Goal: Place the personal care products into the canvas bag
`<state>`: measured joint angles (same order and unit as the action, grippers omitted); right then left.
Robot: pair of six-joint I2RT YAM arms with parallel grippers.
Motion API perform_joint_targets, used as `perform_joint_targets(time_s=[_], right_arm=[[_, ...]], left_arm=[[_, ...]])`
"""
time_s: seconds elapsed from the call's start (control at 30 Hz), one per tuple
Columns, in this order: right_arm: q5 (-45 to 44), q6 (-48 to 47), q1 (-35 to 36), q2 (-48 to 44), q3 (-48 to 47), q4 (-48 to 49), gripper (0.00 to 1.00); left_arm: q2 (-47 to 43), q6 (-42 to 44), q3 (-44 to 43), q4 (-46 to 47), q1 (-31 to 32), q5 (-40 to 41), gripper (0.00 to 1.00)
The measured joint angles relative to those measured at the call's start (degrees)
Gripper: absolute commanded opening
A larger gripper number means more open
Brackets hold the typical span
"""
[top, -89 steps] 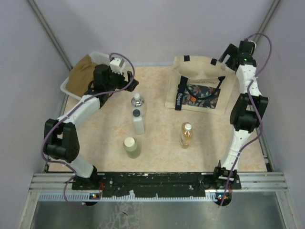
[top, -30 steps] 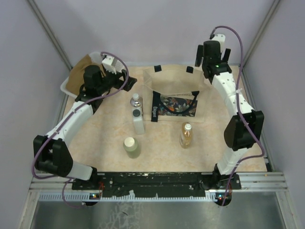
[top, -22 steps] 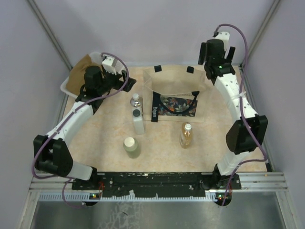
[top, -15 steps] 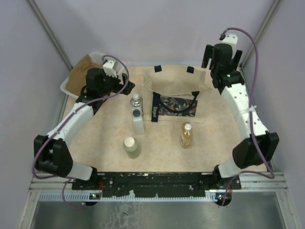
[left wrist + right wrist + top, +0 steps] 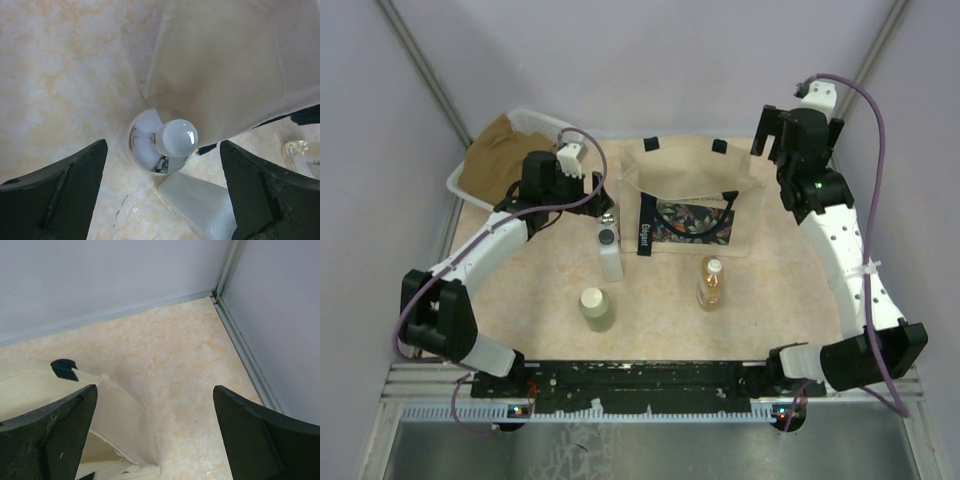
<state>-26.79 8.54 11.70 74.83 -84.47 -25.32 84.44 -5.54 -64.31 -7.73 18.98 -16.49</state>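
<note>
Left gripper [image 5: 161, 170] spread wide, poised over the clear silver-capped bottle [image 5: 174, 138] — first pick, nothing grasped. Right gripper [image 5: 155, 432] likewise spread and empty, beside the canvas bag [image 5: 685, 180]. Next — descend, close on the bottle.

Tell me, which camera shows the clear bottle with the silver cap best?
The left wrist view: it looks straight down on the clear bottle, cap centred and close. The top view shows it small, beside the canvas bag. The right wrist view misses it.
</note>
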Motion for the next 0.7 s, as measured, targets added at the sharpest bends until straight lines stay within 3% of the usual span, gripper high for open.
perform_joint_targets(time_s=[0.7], right_arm=[[0.98, -0.85, 0.00, -5.88, 4.98, -2.12, 0.99]], left_arm=[[13.44, 0.46, -6.19, -6.99, 4.20, 5.05, 0.99]])
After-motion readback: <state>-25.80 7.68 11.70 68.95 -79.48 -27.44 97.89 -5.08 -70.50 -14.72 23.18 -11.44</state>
